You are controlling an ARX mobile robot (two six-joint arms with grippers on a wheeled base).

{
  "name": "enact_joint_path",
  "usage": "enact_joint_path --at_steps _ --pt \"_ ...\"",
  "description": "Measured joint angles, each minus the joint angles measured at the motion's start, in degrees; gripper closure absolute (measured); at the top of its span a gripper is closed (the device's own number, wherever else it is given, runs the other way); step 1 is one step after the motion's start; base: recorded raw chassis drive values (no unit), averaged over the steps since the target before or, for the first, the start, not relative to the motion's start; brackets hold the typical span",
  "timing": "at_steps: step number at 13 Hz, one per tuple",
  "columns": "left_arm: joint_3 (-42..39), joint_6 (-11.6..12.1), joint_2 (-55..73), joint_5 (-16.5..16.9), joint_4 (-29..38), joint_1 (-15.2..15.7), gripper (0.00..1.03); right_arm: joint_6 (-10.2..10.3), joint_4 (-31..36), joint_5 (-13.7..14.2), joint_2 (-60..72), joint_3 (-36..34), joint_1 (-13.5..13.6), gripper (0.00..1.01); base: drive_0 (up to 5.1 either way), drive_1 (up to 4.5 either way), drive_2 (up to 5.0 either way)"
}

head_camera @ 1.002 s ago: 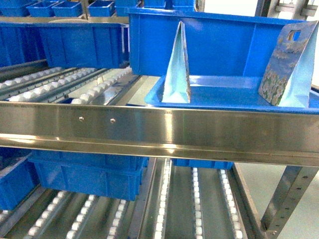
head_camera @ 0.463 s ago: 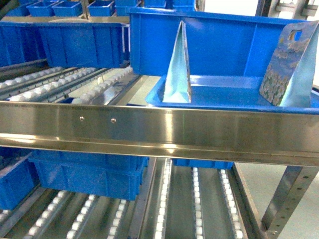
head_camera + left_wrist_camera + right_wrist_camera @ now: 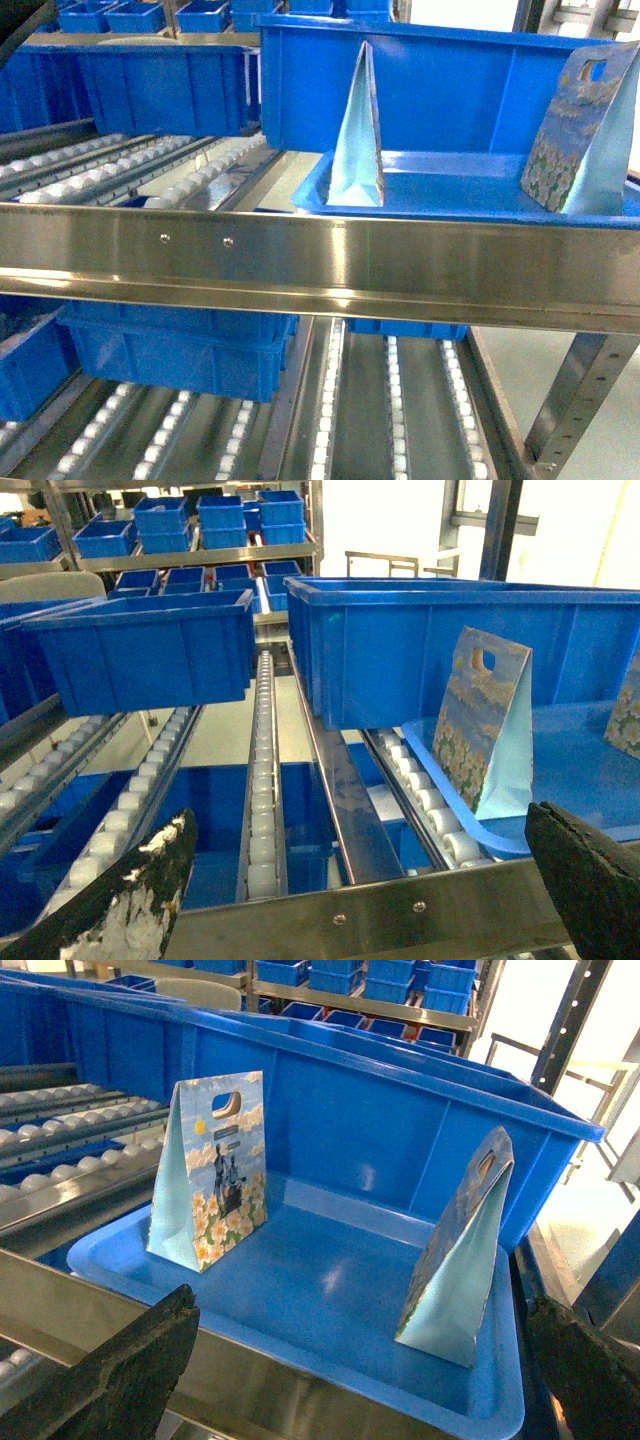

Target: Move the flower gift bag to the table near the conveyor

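Currently two flower gift bags stood upright in a shallow blue tray [image 3: 300, 1310] on the upper level of the conveyor [image 3: 320, 265]. Left bag [image 3: 210, 1170] sat near the tray's front-left corner, printed face toward the right wrist camera; right bag [image 3: 460, 1250] sat toward the right side, edge-on, handle cutout up. Well apart from each other, neither touched by an arm. A deep blue bin [image 3: 440, 85] sat just behind the tray.

Left gripper [image 3: 360, 890] hung in front of the steel front rail, jaws spread wide, nothing between them. Right gripper [image 3: 360, 1380] likewise wide apart and empty, low in front of the tray's near lip. The table was not visible in any view.

Judged step: approach and pick, not yet begun. Right arm looked best placed; either bag was reachable. Suggested approach: come over the rail and tray lip rather than through them, pinch the top edge by the handle cutout, since the paper body would likely crush or tip if squeezed low. Lift straight up to clear the lip before pulling back. Risk: nudging the bag over against the bin wall.
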Motion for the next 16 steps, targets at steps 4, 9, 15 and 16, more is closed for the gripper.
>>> enact_joint_path --at_steps 4,9,15,16 --pt "0.0 0.0 0.0 0.0 0.0 0.0 0.05 0.0 0.0 0.0 0.0 0.0 0.0 0.03 0.0 0.00 0.0" --pt "0.0 0.0 0.0 0.0 0.0 0.0 0.05 0.0 0.4 -0.1 0.2 0.0 0.0 0.03 0.0 0.00 0.0" --pt "9.2 -1.5 12.7 2.2 3.4 0.4 0.05 -2.2 2.8 -5.0 24.2 19.0 -3.3 0.03 0.0 0.00 0.0" --pt "12.9 -2.1 16.5 3.4 2.7 0.2 0.05 -2.3 3.2 -5.5 26.4 20.8 -3.8 0.03 0.0 0.00 0.0"
